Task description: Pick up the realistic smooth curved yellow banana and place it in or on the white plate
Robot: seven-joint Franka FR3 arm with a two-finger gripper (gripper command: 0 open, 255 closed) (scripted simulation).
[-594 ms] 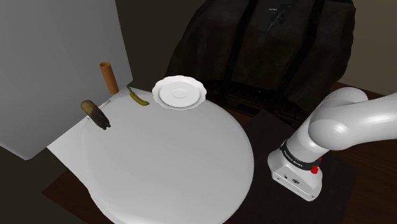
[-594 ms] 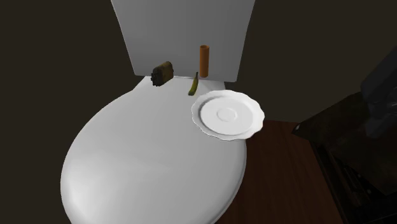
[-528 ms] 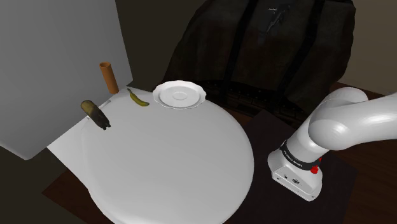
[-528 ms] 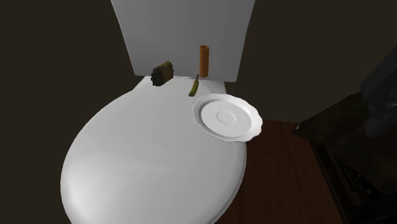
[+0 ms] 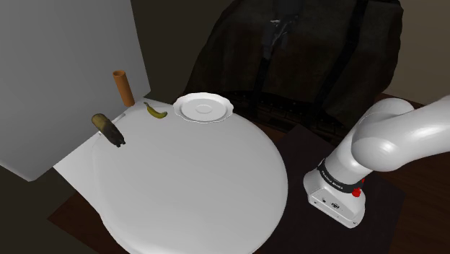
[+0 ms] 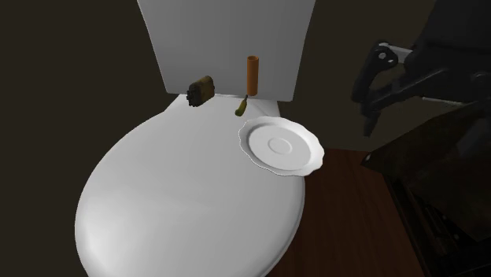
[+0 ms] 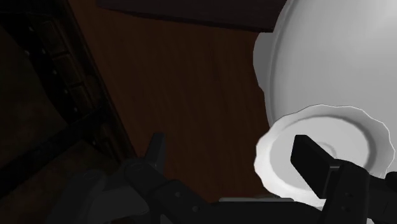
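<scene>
A banana (image 5: 156, 110) lies untouched on a white toilet lid (image 5: 187, 180), just beside the rim of a white plate (image 5: 205, 108) in the upper middle of the shoulder view, as a white arm (image 5: 396, 137) swings in from the right edge of the frame. The task has barely begun: the banana is not grasped, not lifted, and the plate is bare.

In the second exterior view, the black gripper (image 6: 368, 122) hangs in the upper right of the frame, well apart from the banana (image 6: 241, 106) and off to the right of the plate (image 6: 281, 145). Seen along the hand, the gripper (image 7: 232, 153) is spread wide with nothing between its fingers. It is poised over dark wooden floor (image 7: 203, 95) at the edge of the lid, with the plate (image 7: 356, 130) behind one finger.

Everything remains to be done. The arm has to travel past the plate to the banana at the back of the lid, close on it, raise it and set it on the plate. An orange-brown tube (image 6: 252, 73) and a dark brown lump (image 6: 201, 89) stand near the banana and look likely to crowd the approach.
</scene>
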